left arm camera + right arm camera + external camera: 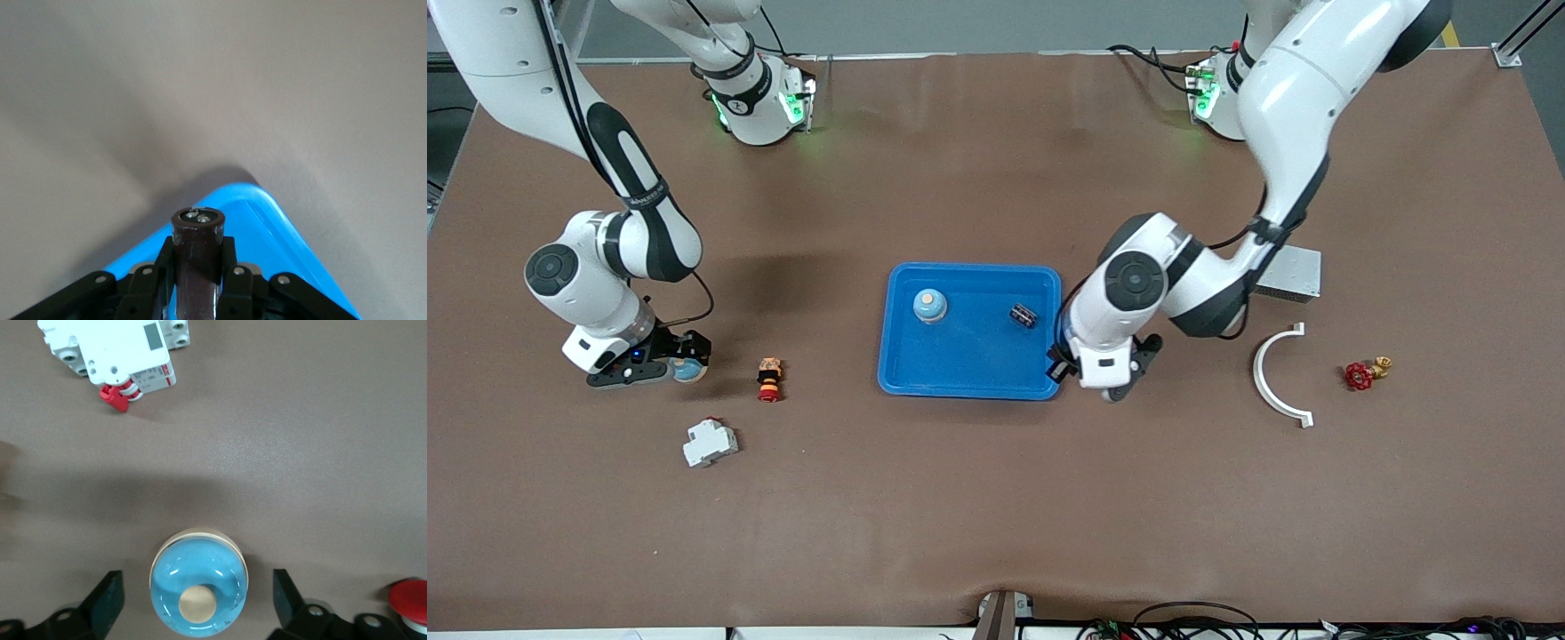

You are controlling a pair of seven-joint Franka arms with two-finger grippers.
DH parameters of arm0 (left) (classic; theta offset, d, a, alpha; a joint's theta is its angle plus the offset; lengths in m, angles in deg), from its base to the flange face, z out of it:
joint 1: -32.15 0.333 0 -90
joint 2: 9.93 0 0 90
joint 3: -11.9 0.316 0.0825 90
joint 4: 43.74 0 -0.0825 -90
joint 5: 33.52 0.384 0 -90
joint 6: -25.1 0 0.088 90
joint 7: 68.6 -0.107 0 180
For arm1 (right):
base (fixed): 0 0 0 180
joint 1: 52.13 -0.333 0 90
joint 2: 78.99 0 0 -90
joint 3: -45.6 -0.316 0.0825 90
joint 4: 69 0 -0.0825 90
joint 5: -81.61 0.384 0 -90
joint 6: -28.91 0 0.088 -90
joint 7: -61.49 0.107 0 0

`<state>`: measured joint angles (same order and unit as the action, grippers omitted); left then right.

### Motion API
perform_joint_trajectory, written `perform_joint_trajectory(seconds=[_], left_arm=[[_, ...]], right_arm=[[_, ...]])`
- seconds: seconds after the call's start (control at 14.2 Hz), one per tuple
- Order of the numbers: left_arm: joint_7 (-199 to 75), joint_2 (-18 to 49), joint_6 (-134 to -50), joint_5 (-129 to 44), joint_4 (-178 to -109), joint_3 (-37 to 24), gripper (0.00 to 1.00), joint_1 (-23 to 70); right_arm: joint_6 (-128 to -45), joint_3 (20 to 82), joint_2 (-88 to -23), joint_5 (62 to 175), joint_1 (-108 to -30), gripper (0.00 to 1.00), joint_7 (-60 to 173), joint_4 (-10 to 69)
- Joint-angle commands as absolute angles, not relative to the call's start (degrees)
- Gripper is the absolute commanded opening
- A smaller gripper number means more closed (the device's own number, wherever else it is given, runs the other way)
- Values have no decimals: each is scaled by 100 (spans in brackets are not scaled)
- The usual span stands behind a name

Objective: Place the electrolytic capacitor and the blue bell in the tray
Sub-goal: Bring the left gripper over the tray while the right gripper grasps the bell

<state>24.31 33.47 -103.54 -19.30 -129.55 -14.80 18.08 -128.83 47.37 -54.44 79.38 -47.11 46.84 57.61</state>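
The bright-blue tray (969, 378) lies mid-table and holds a blue bell (930, 306) and a small dark capacitor (1024, 315). My left gripper (1112, 384) hangs just off the tray's corner at the left arm's end. In the left wrist view this gripper (198, 252) is shut on a dark brown electrolytic capacitor (198, 230), with the tray's corner (267, 223) under it. My right gripper (680, 366) is low at the right arm's end of the table. In the right wrist view it (199, 595) is open, its fingers (107, 603) on either side of a second blue bell (199, 577), apart from it.
A red-capped push button (769, 380) stands beside the right gripper, and a white circuit breaker (710, 442) lies nearer to the front camera. Toward the left arm's end lie a grey metal box (1291, 272), a white curved piece (1267, 373) and a red valve (1360, 375).
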Motion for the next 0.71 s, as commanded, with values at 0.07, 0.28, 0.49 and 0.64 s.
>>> perform_joint_trajectory(seconds=[0.07, 0.28, 0.49, 0.64], left_arm=[[2632, 3735, -10453, -1866, -12539, -912, 0, 1001], [2921, 3998, -10962, -1858, -12539, -840, 0, 868], [2975, 4061, -11025, -1849, -12539, -805, 25, 851], [2966, 4043, -11025, -1840, -12539, -788, 100, 851]], right_arm=[[-12964, 4613, -5526, 7976, -4562, 0, 4681, 5897], [-12955, 4613, -5535, 7976, -4571, 0, 4681, 5888], [-12886, 4613, -5552, 7976, -4589, 0, 4690, 5880], [-12632, 4578, -5666, 7976, -4633, 0, 4821, 5827]])
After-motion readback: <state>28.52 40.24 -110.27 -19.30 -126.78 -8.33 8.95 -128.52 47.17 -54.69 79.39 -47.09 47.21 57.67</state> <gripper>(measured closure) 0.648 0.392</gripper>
